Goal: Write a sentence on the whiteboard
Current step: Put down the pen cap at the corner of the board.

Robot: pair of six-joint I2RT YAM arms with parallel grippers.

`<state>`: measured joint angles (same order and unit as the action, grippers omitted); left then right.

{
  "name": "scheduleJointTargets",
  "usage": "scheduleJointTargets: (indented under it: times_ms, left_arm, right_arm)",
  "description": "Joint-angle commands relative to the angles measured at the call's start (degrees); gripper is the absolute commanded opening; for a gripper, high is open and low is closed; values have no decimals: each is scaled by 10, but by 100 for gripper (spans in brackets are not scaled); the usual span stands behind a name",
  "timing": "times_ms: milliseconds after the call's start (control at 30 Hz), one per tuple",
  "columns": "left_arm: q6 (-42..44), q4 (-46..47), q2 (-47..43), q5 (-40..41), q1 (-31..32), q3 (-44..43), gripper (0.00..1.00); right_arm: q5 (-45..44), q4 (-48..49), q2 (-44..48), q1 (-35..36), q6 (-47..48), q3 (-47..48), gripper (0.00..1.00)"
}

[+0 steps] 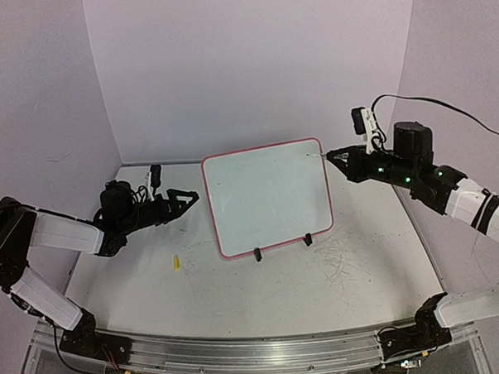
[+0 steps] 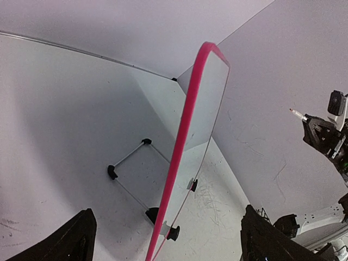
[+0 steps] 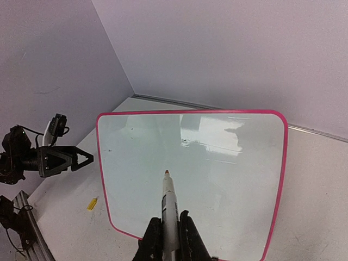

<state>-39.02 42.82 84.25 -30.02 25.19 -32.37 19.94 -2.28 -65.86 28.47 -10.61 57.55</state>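
Note:
The whiteboard (image 1: 267,199) stands tilted back on its grey wire stand (image 2: 128,163) with black joints at mid-table, with a pink rim (image 2: 187,130) and a glossy white face (image 3: 217,179). No pale-yellow sentence shows on it; the face looks blank. My right gripper (image 1: 338,157) is shut on a white marker (image 3: 169,204) with an orange tip. It points at the board from the right, near the top right corner, with the tip off the surface. My left gripper (image 1: 188,198) is open and empty, just left of the board's left edge and not touching it. Its dark fingers (image 2: 76,242) frame the left wrist view.
A small yellow marker cap (image 1: 176,261) lies on the table left of the board's lower corner; it also shows in the right wrist view (image 3: 92,204). Grey scribble marks (image 1: 343,253) cover the table in front of the board. Walls close in at the back and sides.

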Motion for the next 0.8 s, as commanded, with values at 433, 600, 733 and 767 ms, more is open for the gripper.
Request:
scheduleJointTargets:
  times_ms: [433, 600, 733, 767]
  left_arm:
    - [50, 31, 50, -54, 40, -74, 83]
    - [50, 31, 73, -54, 45, -91, 72]
    - [41, 31, 86, -33, 43, -102, 67]
    - [39, 31, 86, -26, 42, -103, 67]
  right_arm:
    - [-32, 42, -96, 122, 14, 108, 0]
    - [-37, 43, -124, 151, 27, 136, 0]
    - [-41, 43, -151, 168, 38, 154, 0]
    - [-43, 43, -156, 171, 41, 157, 0]
